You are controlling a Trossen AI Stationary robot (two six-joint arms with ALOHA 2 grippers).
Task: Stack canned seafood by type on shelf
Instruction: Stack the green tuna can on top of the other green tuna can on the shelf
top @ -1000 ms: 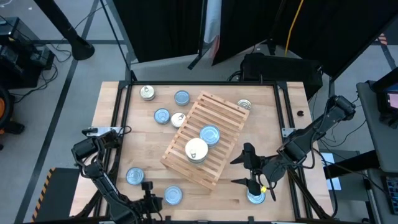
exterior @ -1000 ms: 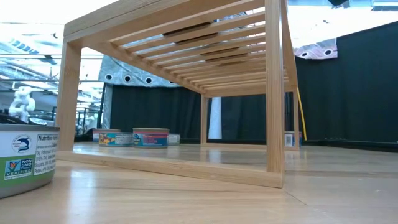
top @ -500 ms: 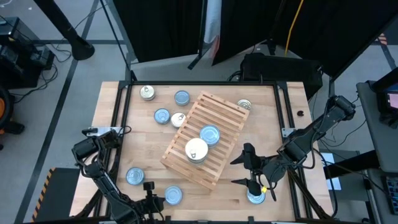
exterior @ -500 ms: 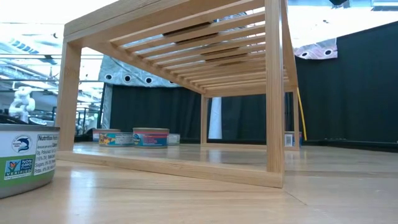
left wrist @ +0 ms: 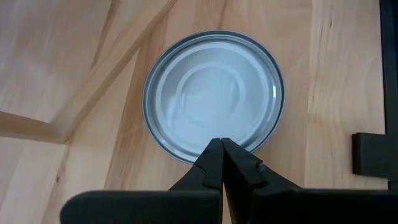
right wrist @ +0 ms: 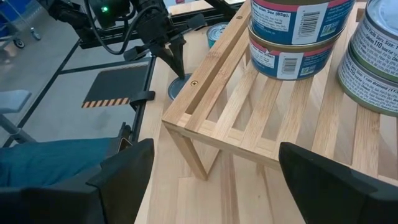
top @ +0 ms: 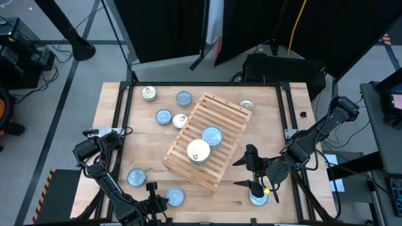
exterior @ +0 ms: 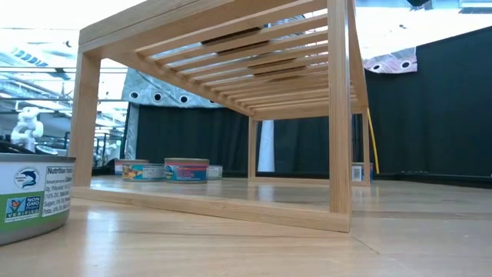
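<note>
The slatted wooden shelf (top: 217,116) stands askew in the middle of the table. On it are two stacks of tins, one with a blue top (top: 212,135) and one with a white top (top: 198,150). My left gripper (left wrist: 221,144) is shut, its tips pointing down over the near rim of a blue-topped tin (left wrist: 213,93) that rests on the table near the front edge (top: 175,197). My right gripper (top: 246,168) hangs open in the air beside the shelf's near right corner, above another tin (top: 258,198). My left gripper has its shut tips over the near rim (left wrist: 214,155) of the blue-topped tin, slanting down from the table's left side. I cannot tell whether they touch it. The tin lies flat on the table.
Loose tins lie on the table at the far left (top: 148,93), (top: 183,98), (top: 163,117), (top: 180,120), behind the shelf (top: 247,106) and at the near left (top: 136,177). A black frame rail (top: 123,119) runs along the table's left side.
</note>
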